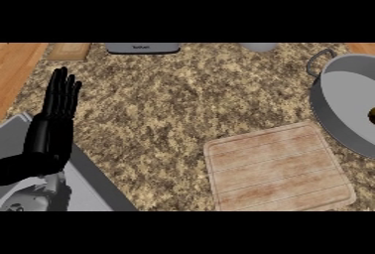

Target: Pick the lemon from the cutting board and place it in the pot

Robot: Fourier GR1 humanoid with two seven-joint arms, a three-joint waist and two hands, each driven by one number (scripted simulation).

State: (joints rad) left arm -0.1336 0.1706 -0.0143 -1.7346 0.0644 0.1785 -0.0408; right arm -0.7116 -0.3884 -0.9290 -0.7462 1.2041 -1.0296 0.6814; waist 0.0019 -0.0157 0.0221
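Item one: our left hand [53, 114] is showing at the view's left, fingers [62, 89] straight, close together and pointing up the view, holding nothing; its grey forearm [33, 196] is entering from the lower left corner. Our right hand is not showing.

Item two: one grey pot [344, 101] is sitting at the right edge, cut off by the frame, one loop handle [319, 59] pointing to the upper left. A small dark yellowish spot [372, 116] is showing inside it at the very edge; we cannot tell if it is the lemon, nor its long axis.

Item three: one wooden cutting board [277, 167] is lying just beside the pot, lower left of it, slightly rotated, nothing resting on it.

Item four: one speckled counter [183, 109] is carrying two grey objects [143, 47] [258, 46] at the far edge, cut off.
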